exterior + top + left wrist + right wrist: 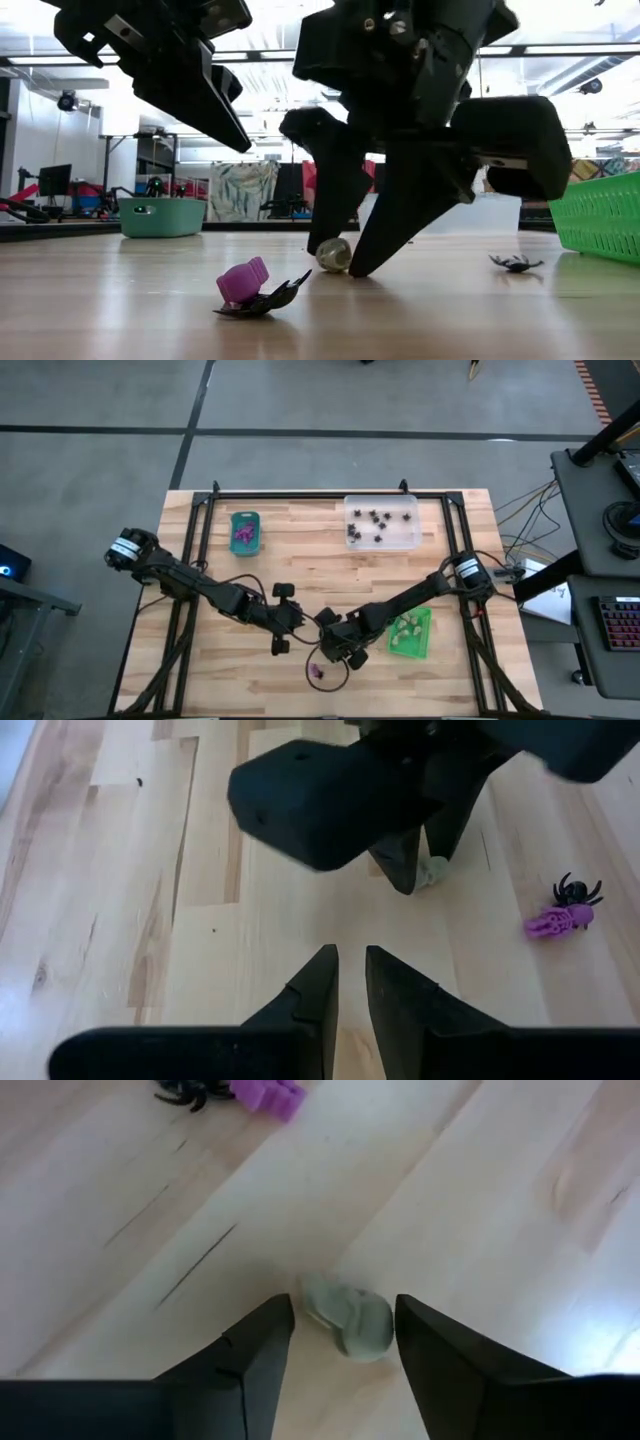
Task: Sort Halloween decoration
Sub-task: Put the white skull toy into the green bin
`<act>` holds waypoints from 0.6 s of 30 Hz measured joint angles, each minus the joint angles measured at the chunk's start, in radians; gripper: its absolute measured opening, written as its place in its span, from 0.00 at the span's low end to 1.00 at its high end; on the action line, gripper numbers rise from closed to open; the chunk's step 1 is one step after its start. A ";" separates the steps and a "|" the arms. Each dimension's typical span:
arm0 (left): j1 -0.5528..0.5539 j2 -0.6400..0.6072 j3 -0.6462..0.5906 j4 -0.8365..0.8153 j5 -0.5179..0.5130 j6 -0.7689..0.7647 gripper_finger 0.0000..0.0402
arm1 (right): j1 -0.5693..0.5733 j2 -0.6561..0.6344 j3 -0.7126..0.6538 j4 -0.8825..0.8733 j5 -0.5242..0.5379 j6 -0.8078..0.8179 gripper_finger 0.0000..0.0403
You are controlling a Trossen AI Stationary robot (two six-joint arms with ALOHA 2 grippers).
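Your target is a pale cream-green trinket, small, smooth and rounded, lying on the pale wood-plank bench. It sits between the two dark tapered fingers of your right gripper, whose tips reach down to the bench on either side of it. The fingers stand apart with a gap around the trinket, so it is framed but not squeezed.

Near it lie a purple trinket, blocky and ribbed, and a flat black spider with thin legs, the two touching. Another black spider lies farther off on the bench, toward the bright green tray, a mesh-walled basket holding more pale pieces.

Your left gripper hovers just beside the right one, pointing at it, fingers nearly together with only a narrow slit between them and nothing held.

At the far side of the bench, a teal tray holds purple pieces and a clear tray holds black ones.
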 joint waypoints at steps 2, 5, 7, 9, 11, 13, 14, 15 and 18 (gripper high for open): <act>0.000 0.000 0.000 0.000 0.000 0.000 0.09 | -0.015 0.001 0.001 -0.002 -0.037 0.031 0.41; 0.000 0.000 0.000 0.000 0.000 0.000 0.09 | -0.034 0.002 0.001 -0.003 -0.094 0.083 0.35; 0.000 0.000 0.000 0.000 0.000 0.000 0.09 | -0.045 0.002 0.001 -0.002 -0.118 0.114 0.31; 0.000 0.000 0.000 0.000 -0.002 0.000 0.09 | -0.052 0.003 0.001 -0.003 -0.139 0.148 0.28; -0.001 0.000 0.000 0.000 -0.014 0.000 0.09 | -0.056 0.003 0.000 -0.002 -0.153 0.167 0.24; -0.002 0.000 0.000 0.000 -0.023 0.000 0.09 | -0.058 0.003 0.000 -0.002 -0.158 0.178 0.21; -0.002 0.000 0.000 0.000 -0.023 0.000 0.09 | -0.058 0.003 0.000 -0.002 -0.158 0.179 0.20; -0.002 0.000 0.000 0.000 -0.023 0.000 0.09 | -0.058 0.003 0.000 -0.002 -0.158 0.179 0.19; -0.002 0.000 0.000 0.000 -0.023 0.000 0.09 | -0.058 0.003 0.000 -0.002 -0.158 0.180 0.17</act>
